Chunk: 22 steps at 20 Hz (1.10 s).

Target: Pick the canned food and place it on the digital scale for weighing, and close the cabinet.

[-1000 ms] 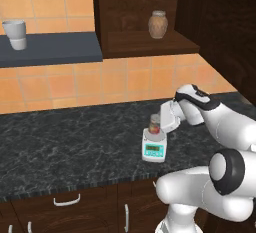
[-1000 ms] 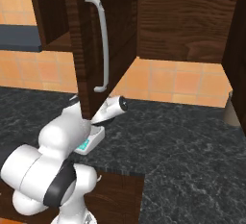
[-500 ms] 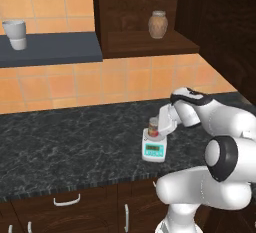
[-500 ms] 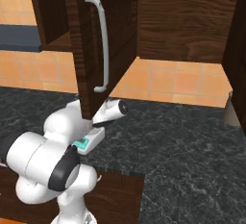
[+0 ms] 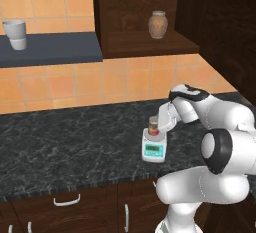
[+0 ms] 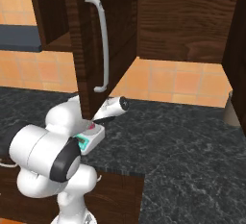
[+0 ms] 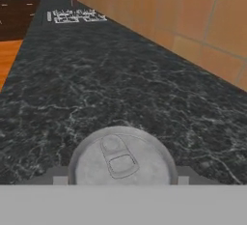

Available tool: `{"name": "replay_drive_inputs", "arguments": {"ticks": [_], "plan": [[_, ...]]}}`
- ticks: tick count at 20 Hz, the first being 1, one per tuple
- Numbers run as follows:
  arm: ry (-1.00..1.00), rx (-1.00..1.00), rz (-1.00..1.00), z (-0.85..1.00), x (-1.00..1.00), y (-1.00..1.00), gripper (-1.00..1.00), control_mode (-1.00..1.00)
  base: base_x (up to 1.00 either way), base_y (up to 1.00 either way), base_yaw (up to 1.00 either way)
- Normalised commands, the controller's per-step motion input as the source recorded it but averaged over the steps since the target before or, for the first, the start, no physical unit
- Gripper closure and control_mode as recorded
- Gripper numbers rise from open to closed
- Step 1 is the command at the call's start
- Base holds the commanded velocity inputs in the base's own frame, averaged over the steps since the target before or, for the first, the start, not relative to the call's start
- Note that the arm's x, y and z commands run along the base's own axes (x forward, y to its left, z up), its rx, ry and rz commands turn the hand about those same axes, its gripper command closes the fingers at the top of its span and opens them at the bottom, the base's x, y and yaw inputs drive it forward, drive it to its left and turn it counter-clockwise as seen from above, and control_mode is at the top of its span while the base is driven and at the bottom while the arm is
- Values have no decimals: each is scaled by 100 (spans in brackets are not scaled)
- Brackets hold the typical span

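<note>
Black marbled countertop (image 5: 75, 142), orange tiled wall (image 5: 100, 82), grey wall shelf (image 5: 50, 49), dark wood lower drawers (image 5: 65, 207)

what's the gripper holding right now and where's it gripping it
The gripper is around the canned food, at its sides near the top, as it stands on the digital scale. Whether it's actually clamped can't be told.

A dark speckled surface (image 5: 65, 137) is seen running beneath an orange tiled wall (image 5: 60, 84). Up on that wall, a grey shelf (image 5: 47, 52) is mounted, and a pale cup (image 5: 16, 34) is stood near its left end. To the right of the shelf, a brown ceramic jar (image 5: 158, 24) is set upright on a wooden ledge. Below the surface, drawers with curved handles (image 5: 66, 200) are fitted.
</note>
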Motion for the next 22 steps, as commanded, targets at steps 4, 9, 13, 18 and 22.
{"name": "replay_drive_inputs", "arguments": {"ticks": [4,9,13,18,22], "plan": [[0,0,0,-11,-1,0,-100,-100,0,0,0],[-3,0,0,0,-24,-1,-100,-100,0,0,0],[-6,0,0,0,-22,-3,-100,-100,0,0,0],[-13,0,0,0,-6,-22,-100,-100,0,0,0],[-14,0,0,0,-6,-15,-100,-100,0,0,0]]}}
